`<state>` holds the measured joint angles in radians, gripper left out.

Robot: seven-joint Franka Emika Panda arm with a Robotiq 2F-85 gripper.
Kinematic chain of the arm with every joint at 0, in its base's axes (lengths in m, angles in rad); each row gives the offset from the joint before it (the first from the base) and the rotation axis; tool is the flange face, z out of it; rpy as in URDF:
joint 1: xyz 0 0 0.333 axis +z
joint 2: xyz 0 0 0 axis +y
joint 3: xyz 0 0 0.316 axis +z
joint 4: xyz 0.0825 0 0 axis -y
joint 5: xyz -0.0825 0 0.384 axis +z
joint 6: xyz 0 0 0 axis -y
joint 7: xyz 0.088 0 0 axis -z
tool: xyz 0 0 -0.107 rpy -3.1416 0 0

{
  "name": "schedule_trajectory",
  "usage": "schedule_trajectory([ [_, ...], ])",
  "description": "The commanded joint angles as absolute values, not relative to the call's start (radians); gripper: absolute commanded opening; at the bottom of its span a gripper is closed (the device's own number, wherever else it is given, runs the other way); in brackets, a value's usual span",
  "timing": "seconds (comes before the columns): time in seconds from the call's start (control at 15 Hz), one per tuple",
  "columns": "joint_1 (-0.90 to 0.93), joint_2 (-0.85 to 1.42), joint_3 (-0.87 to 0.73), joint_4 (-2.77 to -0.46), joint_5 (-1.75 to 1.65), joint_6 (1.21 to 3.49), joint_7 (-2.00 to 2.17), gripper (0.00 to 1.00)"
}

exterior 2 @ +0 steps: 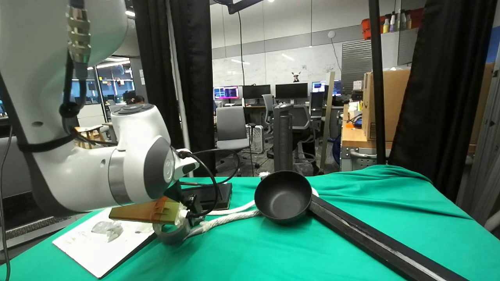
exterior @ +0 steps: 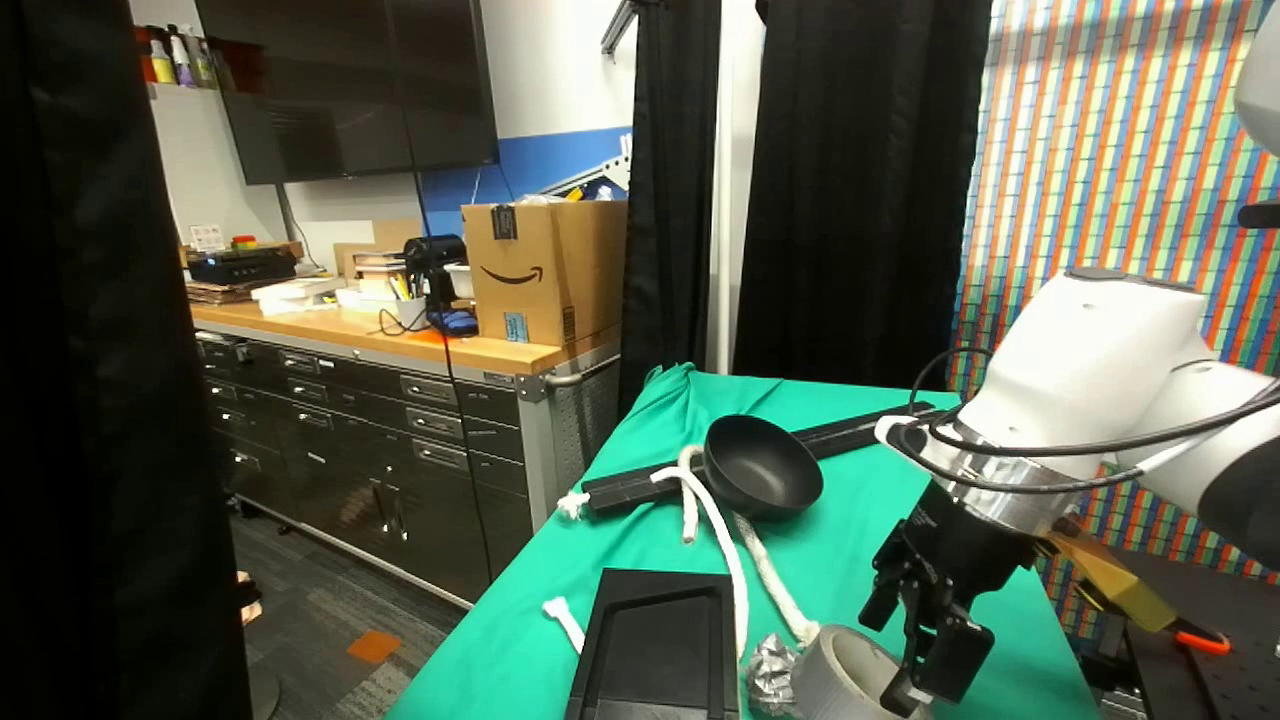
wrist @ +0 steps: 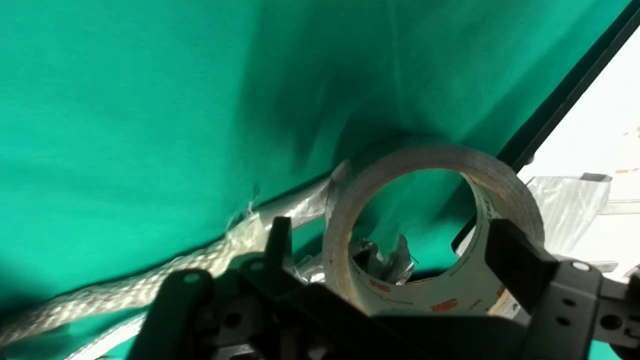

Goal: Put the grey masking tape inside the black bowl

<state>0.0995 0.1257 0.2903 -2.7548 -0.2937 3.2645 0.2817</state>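
Black curtains (exterior: 860, 200) were hung behind the green-draped bench (exterior 2: 234, 257), where the grey masking tape (exterior: 825, 685) was seen beside crumpled foil (exterior: 772, 672) and a white rope (exterior: 772, 582), well apart from the black bowl (exterior: 762, 468). Nothing was gripped: the pincer (wrist: 392, 235) was released, its jaws spread over the tape, one seemingly above the ring's wall. If it were lowered so, the tape might be tipped or shoved, and the rope's end could be pinched along. Later, the bowl, apparently tilted against a black bar (exterior 2: 371, 240), might be rocked by an off-centre drop.
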Motion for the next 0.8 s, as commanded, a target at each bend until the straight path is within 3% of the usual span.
schedule_trajectory([
  [0.0,0.13,0.135,0.281,-2.734,-0.172,3.269,0.189,1.0],
  [0.2,0.138,0.14,0.281,-2.729,-0.122,3.276,0.153,1.0],
  [0.27,0.137,0.144,0.281,-2.73,-0.117,3.293,0.14,0.75],
  [0.4,0.138,0.145,0.28,-2.726,-0.105,3.291,0.129,0.68],
  [0.73,0.138,0.15,0.281,-2.724,-0.097,3.295,0.113,0.28],
])
